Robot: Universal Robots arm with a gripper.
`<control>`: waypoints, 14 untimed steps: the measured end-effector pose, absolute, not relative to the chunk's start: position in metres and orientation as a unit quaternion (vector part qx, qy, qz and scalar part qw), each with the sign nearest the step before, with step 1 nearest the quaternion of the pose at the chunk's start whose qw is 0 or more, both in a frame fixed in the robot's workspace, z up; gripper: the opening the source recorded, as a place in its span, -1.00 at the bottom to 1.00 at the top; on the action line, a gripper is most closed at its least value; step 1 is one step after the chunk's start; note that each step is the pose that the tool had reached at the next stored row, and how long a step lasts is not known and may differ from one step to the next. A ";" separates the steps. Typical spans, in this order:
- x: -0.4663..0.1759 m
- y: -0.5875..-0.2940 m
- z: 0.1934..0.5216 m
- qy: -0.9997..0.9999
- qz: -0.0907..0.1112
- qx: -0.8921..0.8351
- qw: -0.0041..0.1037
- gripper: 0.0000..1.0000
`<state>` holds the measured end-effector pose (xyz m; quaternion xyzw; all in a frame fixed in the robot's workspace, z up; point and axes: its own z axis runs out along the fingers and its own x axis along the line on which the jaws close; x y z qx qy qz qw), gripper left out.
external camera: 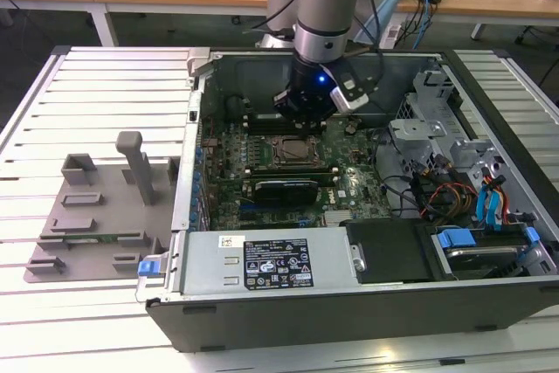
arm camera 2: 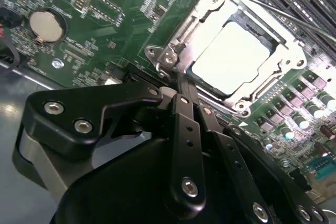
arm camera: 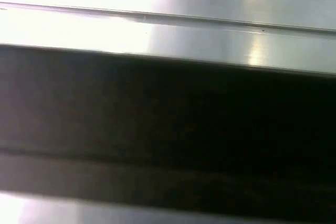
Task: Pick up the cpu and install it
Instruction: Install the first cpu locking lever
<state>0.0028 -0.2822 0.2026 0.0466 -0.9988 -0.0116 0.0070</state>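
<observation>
The gripper (external camera: 307, 109) is hanging low inside the open computer case (external camera: 262, 312), just above the motherboard (external camera: 262, 159) and toward the case's far wall. In the second wrist view its black fingers (arm camera 2: 181, 103) are lying drawn together with nothing between them, their tips (arm camera 2: 180, 85) hovering just beside the near corner of the socket frame (arm camera 2: 168, 59).

In the exterior view, a grey plastic tray fixture (external camera: 92, 224) is resting near the left edge of the slatted desk (external camera: 96, 85), with an upright post (external camera: 131, 159) standing on it, well apart from the arm. Beside it, the case is lying open on its side and taking up the middle of the desk. The power supply (external camera: 271, 259) is sitting along the case's near edge. The cpu (arm camera 2: 233, 56) is lying flat inside the metal-framed socket (external camera: 293, 148) on the motherboard, its bright silver top facing up, and the gripper is not touching it. A coin cell (arm camera 2: 46, 25) is showing on the board in the second wrist view. Toward the case's right corner, a drive cage (external camera: 428, 133) and coloured cables (external camera: 454, 194) are lying.
</observation>
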 end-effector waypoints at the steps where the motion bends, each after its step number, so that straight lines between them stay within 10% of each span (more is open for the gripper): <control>1: 0.005 -0.282 0.203 -0.999 -0.012 0.047 0.007 -0.79; 14: 0.006 -0.286 0.208 -0.999 -0.011 0.047 0.007 -0.79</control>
